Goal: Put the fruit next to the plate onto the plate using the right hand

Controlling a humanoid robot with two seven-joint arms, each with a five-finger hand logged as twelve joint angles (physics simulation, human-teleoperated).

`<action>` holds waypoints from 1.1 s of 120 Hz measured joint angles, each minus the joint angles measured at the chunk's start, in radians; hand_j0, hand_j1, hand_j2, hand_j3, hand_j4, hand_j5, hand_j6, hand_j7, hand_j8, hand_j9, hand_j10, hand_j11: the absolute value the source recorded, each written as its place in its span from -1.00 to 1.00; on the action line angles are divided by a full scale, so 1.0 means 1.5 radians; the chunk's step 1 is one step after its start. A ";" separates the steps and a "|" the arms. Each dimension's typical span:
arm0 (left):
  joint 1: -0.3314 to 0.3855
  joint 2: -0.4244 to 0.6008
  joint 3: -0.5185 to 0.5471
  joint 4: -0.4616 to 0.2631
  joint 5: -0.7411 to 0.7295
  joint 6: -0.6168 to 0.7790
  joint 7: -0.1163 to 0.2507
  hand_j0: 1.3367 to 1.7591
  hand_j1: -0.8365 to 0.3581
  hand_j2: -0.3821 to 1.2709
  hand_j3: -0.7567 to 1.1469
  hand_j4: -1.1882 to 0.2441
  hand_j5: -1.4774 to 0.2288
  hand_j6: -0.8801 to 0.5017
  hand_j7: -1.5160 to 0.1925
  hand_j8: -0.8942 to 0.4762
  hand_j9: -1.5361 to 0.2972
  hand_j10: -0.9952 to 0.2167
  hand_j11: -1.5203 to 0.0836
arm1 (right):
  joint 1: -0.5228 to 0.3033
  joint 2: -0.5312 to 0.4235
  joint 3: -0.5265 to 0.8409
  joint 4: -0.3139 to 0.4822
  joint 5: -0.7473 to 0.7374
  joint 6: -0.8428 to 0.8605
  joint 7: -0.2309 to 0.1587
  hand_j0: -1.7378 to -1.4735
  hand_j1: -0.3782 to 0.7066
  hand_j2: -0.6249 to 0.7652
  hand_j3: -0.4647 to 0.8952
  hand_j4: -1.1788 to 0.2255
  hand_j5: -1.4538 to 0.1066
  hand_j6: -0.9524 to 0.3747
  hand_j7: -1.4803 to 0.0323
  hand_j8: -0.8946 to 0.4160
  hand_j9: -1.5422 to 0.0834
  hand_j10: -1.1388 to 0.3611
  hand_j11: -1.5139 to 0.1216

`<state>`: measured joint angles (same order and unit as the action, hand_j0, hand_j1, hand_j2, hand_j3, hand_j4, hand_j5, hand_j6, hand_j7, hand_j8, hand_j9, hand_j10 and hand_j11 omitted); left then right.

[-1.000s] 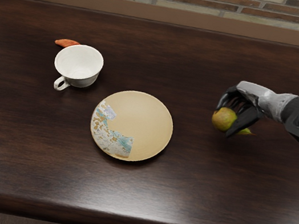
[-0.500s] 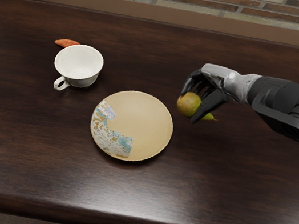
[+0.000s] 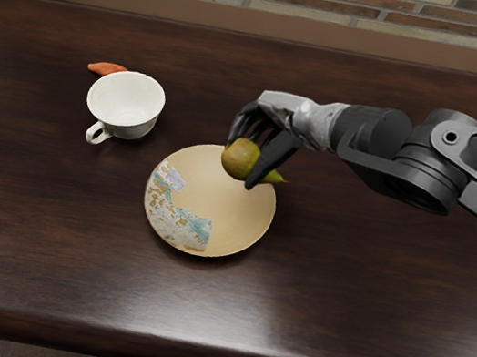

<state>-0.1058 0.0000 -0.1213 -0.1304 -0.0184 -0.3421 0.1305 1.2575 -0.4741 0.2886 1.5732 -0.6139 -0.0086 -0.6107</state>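
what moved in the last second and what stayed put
The right hand, its fingers shut on the pear, carried it left across the table, from well right of the plate to over the plate's far right part. The pear was held throughout and has not been let go. The plate, the white cup and the orange item behind it stayed as they were.

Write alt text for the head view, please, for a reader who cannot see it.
The right hand holds a yellow-green pear over the far rim of a tan plate on a dark wooden table. A white cup stands left of the plate, an orange object behind it.
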 joint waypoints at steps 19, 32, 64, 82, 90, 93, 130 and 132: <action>0.000 0.000 0.000 0.000 0.000 0.000 0.000 0.52 0.98 -0.54 -0.21 0.66 0.73 0.27 0.77 0.30 0.67 0.64 0.89 | 0.003 0.030 0.000 -0.008 0.007 0.000 0.000 -0.38 0.05 0.34 -0.31 -0.38 -0.49 -0.22 -0.37 -0.29 -0.43 -0.26 -0.47; 0.000 0.000 0.000 0.000 0.000 0.000 0.000 0.52 0.98 -0.54 -0.21 0.66 0.73 0.27 0.77 0.30 0.67 0.64 0.89 | 0.005 0.057 -0.001 -0.027 0.009 0.000 0.000 -0.38 0.04 0.32 -0.31 -0.37 -0.49 -0.22 -0.37 -0.28 -0.43 -0.26 -0.47; 0.000 0.000 0.000 0.000 0.000 0.000 0.000 0.52 0.98 -0.54 -0.21 0.66 0.73 0.27 0.77 0.30 0.67 0.64 0.89 | 0.001 0.113 -0.013 -0.083 0.007 0.000 0.000 -0.38 0.04 0.30 -0.31 -0.36 -0.49 -0.21 -0.37 -0.27 -0.43 -0.25 -0.48; 0.000 0.000 0.000 0.000 0.000 0.000 0.000 0.52 0.98 -0.54 -0.21 0.66 0.73 0.27 0.77 0.30 0.67 0.64 0.89 | 0.001 0.117 -0.023 -0.089 0.006 -0.002 0.000 -0.38 -0.17 0.18 -0.32 -0.14 -0.17 -0.07 -0.06 -0.14 -0.11 -0.08 -0.16; 0.000 0.000 0.000 0.000 0.000 0.000 0.000 0.52 0.98 -0.54 -0.21 0.66 0.73 0.27 0.77 0.30 0.67 0.64 0.89 | 0.003 0.118 -0.026 -0.089 0.007 -0.002 0.000 -0.39 -0.38 0.10 -0.32 0.09 0.12 0.07 0.23 0.00 0.17 0.09 0.12; 0.000 0.000 0.000 0.000 0.000 0.000 0.000 0.52 0.98 -0.54 -0.21 0.66 0.73 0.27 0.77 0.30 0.67 0.64 0.89 | 0.004 0.118 -0.027 -0.089 0.007 -0.002 0.000 -0.39 -0.45 0.08 -0.32 0.16 0.21 0.11 0.31 0.04 0.25 0.14 0.21; 0.000 0.000 0.000 0.000 0.000 0.000 0.000 0.52 0.98 -0.54 -0.20 0.66 0.73 0.27 0.77 0.30 0.67 0.64 0.89 | 0.006 0.078 -0.020 -0.048 0.020 0.016 0.000 -0.40 -0.84 -0.06 -0.32 0.56 0.72 0.36 0.81 0.29 0.75 0.43 0.71; 0.000 0.000 0.000 0.000 0.000 0.000 0.000 0.52 0.98 -0.54 -0.20 0.66 0.73 0.27 0.77 0.30 0.67 0.64 0.89 | 0.006 0.072 -0.016 -0.043 0.030 0.017 0.000 -0.40 -0.85 -0.06 -0.32 0.57 0.73 0.37 0.83 0.30 0.77 0.44 0.72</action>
<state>-0.1058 0.0000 -0.1212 -0.1301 -0.0184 -0.3421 0.1306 1.2666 -0.3664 0.2645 1.5085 -0.5692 0.0170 -0.6109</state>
